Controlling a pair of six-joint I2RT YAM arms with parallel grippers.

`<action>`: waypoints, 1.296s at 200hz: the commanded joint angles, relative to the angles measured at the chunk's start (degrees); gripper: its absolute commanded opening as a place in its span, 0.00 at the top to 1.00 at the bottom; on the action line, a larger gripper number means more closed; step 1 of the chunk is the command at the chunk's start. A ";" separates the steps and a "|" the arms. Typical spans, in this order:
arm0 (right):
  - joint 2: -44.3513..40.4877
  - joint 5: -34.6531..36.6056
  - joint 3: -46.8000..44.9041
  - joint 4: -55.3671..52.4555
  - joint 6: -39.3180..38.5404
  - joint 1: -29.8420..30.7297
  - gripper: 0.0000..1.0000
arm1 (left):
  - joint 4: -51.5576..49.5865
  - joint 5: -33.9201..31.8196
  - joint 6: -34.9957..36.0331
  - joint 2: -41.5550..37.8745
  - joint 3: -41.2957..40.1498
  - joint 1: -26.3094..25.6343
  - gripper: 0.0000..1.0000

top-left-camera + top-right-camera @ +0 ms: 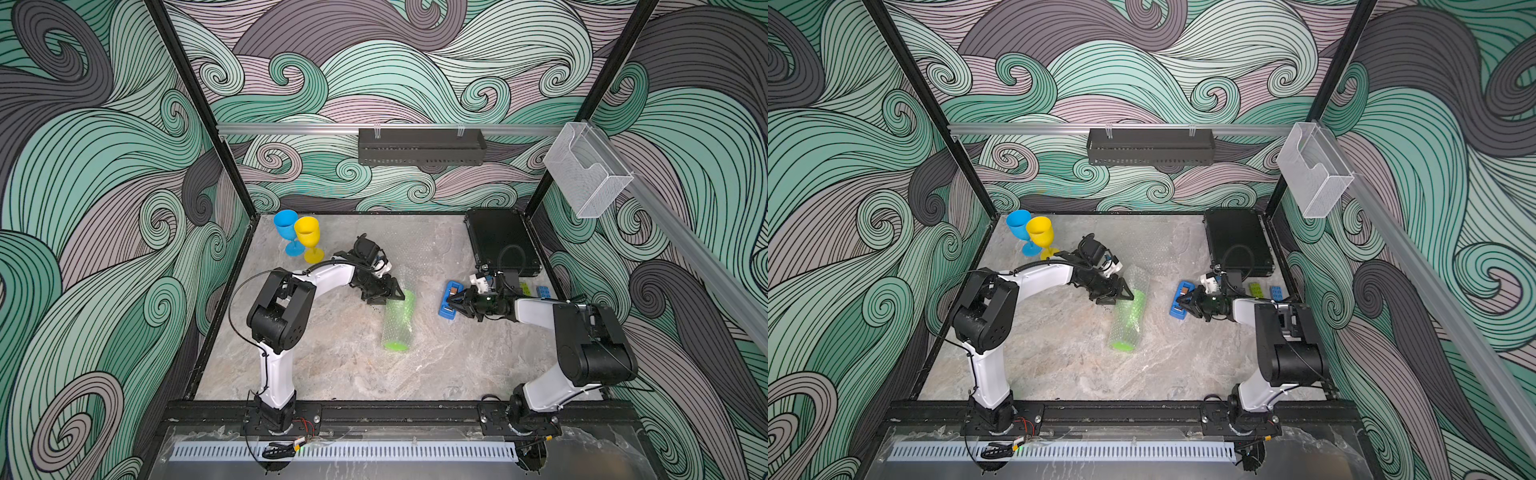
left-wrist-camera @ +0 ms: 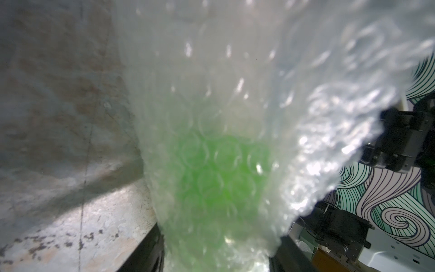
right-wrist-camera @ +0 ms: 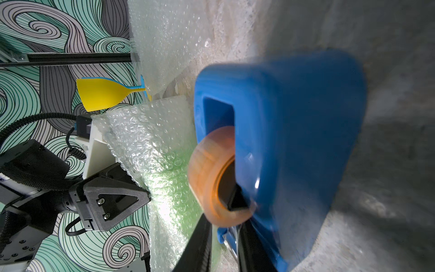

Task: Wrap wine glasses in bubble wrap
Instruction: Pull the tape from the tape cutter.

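A green wine glass (image 1: 398, 320) (image 1: 1128, 320) lies on its side mid-table, rolled in bubble wrap (image 2: 235, 82). My left gripper (image 1: 395, 293) (image 1: 1127, 293) (image 2: 216, 259) clasps the roll's far end, a finger on either side. The blue wine glass (image 1: 286, 224) and yellow wine glass (image 1: 306, 232) (image 3: 101, 94) stand bare at the back left. My right gripper (image 1: 453, 301) (image 3: 226, 249) is at the blue tape dispenser (image 1: 446, 316) (image 3: 294, 129). Its fingers stand narrowly apart around the cutter end, below the tape roll (image 3: 207, 174); whether they pinch tape is unclear.
A loose bubble wrap sheet (image 1: 399, 249) lies flat behind the roll. A black case (image 1: 498, 241) fills the back right corner, with small green (image 1: 525, 287) and blue (image 1: 542, 291) blocks before it. A black shelf (image 1: 422, 147) hangs on the back wall.
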 commanded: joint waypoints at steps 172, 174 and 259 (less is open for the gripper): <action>0.21 4.27 0.46 -2.23 10.25 -1.12 1.00 | -5.22 -5.92 0.57 2.68 -1.43 -1.42 0.38; 0.42 4.20 0.49 -2.16 10.55 -1.04 1.00 | -5.26 -5.93 0.56 2.65 -1.39 -1.42 0.38; -0.37 3.36 1.60 -1.89 14.32 -1.06 1.00 | -5.19 -6.36 0.70 3.00 -1.42 -1.65 0.38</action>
